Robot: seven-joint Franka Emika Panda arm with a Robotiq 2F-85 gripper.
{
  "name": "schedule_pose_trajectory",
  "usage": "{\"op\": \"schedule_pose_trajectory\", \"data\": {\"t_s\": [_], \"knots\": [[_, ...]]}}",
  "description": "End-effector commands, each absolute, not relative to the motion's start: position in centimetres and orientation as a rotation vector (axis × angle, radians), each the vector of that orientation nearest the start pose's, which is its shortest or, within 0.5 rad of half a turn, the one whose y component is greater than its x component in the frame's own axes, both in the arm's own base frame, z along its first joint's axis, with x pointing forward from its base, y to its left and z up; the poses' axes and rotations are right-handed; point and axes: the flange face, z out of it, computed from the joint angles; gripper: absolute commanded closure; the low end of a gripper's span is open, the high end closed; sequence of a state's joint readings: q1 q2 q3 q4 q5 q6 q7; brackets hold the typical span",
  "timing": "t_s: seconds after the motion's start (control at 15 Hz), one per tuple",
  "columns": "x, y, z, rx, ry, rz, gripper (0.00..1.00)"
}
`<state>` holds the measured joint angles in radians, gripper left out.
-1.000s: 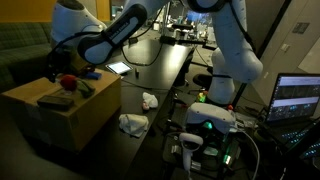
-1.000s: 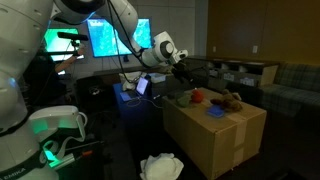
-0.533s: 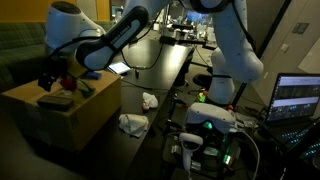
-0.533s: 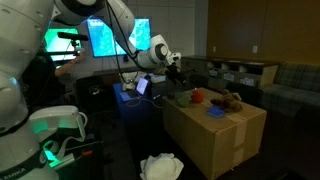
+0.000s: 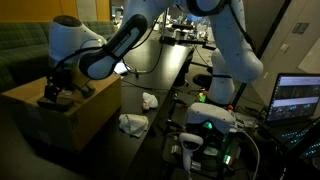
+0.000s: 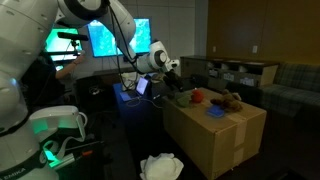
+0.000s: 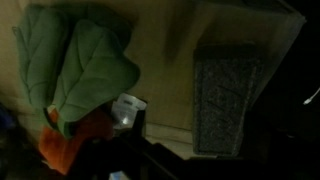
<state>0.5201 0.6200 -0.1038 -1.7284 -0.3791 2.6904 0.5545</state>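
Approach step: gripper [image 5: 53, 90] hovered, jaws released, above box [image 5: 95, 112]; leaf toy [image 7: 85, 60] at 9 o'clock of grey block [image 7: 226, 95]; next move probably needs lowering.

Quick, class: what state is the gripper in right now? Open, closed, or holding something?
Gripper: open, holding nothing, above the box.

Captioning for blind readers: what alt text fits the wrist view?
A tan cardboard surface seen from above: a green leaf-shaped item at left with something orange below it, a grey speckled block at right, a small pale object between. The gripper shows only as dark shapes at the bottom.
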Motion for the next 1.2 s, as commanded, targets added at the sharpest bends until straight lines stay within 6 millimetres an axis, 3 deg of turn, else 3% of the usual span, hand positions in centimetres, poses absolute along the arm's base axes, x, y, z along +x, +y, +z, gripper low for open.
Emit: {"op": "schedule_pose_trajectory", "data": {"t_s": [0.0,0.6,1.13], "knots": [[63.1,30.3,25.7,-3.103,-0.357,-0.678,0.00],[63.6,29.5,26.0,-3.069,-0.362,-0.669,0.00],[63.5,30.2,26.5,-3.025,-0.399,-0.682,0.00]]}}
